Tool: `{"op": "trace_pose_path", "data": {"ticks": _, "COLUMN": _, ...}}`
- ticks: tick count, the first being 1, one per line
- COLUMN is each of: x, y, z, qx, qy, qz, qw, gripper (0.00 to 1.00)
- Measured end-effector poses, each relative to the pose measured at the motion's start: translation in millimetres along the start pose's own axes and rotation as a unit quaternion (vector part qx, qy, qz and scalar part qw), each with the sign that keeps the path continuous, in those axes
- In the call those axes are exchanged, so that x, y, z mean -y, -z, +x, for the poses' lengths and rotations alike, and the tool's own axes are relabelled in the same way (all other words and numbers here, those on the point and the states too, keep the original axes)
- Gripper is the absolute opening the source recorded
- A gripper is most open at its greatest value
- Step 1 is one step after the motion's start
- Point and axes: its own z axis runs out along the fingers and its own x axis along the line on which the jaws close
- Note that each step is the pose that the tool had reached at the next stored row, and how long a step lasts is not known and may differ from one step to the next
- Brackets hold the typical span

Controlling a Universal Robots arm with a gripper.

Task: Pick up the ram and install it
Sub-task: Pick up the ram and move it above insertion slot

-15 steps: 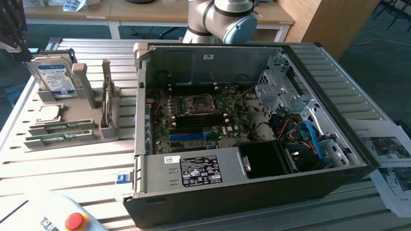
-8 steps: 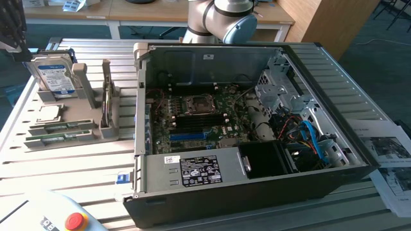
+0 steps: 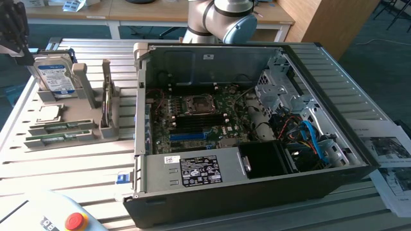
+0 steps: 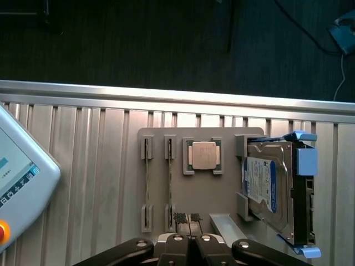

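Observation:
Two green ram sticks (image 4: 147, 185) (image 4: 169, 185) stand on edge in slots of a grey holder (image 4: 222, 194) on the slatted table. The exterior view shows them at its left, as thin green strips (image 3: 61, 127) near the holder's front. My gripper (image 4: 188, 219) hovers above the holder, shut, with its two dark fingertips pressed together and nothing between them. It is much higher than the nearer ram stick, apart from it. In the exterior view the gripper (image 3: 19, 53) hangs dark at the far left, above the holder.
A square silver processor (image 4: 203, 155) and an upright hard drive (image 4: 272, 185) share the holder. The open computer case (image 3: 308, 183) fills the table's middle, with the motherboard (image 3: 199, 115) and its blue slot (image 3: 192, 136). A teach pendant (image 4: 22, 183) lies beside the holder, and papers (image 3: 391, 154) beside the case.

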Motion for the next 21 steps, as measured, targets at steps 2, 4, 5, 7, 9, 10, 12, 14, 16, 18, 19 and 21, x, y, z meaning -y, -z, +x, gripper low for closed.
{"op": "trace_pose_path", "data": {"ticks": 2, "x": 0.1, "y": -3.6, "z": 0.1, "qx": 0.0000, "qy": 0.000, "qz": 0.0000, "qw": 1.0000, "gripper": 0.10}}
{"op": "trace_pose_path", "data": {"ticks": 4, "x": 0.3, "y": -7.3, "z": 0.2, "qx": 0.0000, "qy": 0.000, "qz": -0.0001, "qw": 1.0000, "gripper": 0.10}}
{"op": "trace_pose_path", "data": {"ticks": 5, "x": 0.4, "y": -9.0, "z": 0.2, "qx": 0.0000, "qy": 0.000, "qz": -0.0001, "qw": 1.0000, "gripper": 0.10}}
{"op": "trace_pose_path", "data": {"ticks": 7, "x": 0.5, "y": -12.6, "z": 0.3, "qx": 0.0000, "qy": 0.000, "qz": -0.0001, "qw": 1.0000, "gripper": 0.10}}
{"op": "trace_pose_path", "data": {"ticks": 9, "x": 0.7, "y": -16.2, "z": 0.3, "qx": 0.0000, "qy": 0.000, "qz": -0.0001, "qw": 1.0000, "gripper": 0.10}}
{"op": "trace_pose_path", "data": {"ticks": 10, "x": 0.8, "y": -18.2, "z": 0.4, "qx": 0.0000, "qy": 0.000, "qz": 0.0000, "qw": 1.0000, "gripper": 0.10}}
{"op": "trace_pose_path", "data": {"ticks": 12, "x": 1.0, "y": -21.8, "z": 0.5, "qx": 0.0000, "qy": 0.000, "qz": 0.0000, "qw": 1.0000, "gripper": 0.10}}
{"op": "trace_pose_path", "data": {"ticks": 14, "x": 1.1, "y": -25.3, "z": 0.5, "qx": 0.0000, "qy": 0.000, "qz": -0.0001, "qw": 1.0000, "gripper": 0.10}}
{"op": "trace_pose_path", "data": {"ticks": 16, "x": 1.3, "y": -29.1, "z": 0.6, "qx": 0.0000, "qy": 0.000, "qz": -0.0001, "qw": 1.0000, "gripper": 0.10}}
{"op": "trace_pose_path", "data": {"ticks": 18, "x": 1.4, "y": -32.6, "z": 0.7, "qx": 0.0000, "qy": 0.000, "qz": -0.0001, "qw": 1.0000, "gripper": 0.10}}
{"op": "trace_pose_path", "data": {"ticks": 19, "x": 1.6, "y": -34.5, "z": 0.7, "qx": 0.0000, "qy": 0.000, "qz": 0.0000, "qw": 1.0000, "gripper": 0.10}}
{"op": "trace_pose_path", "data": {"ticks": 21, "x": 1.7, "y": -37.8, "z": 0.8, "qx": 0.0000, "qy": 0.000, "qz": 0.0000, "qw": 1.0000, "gripper": 0.10}}
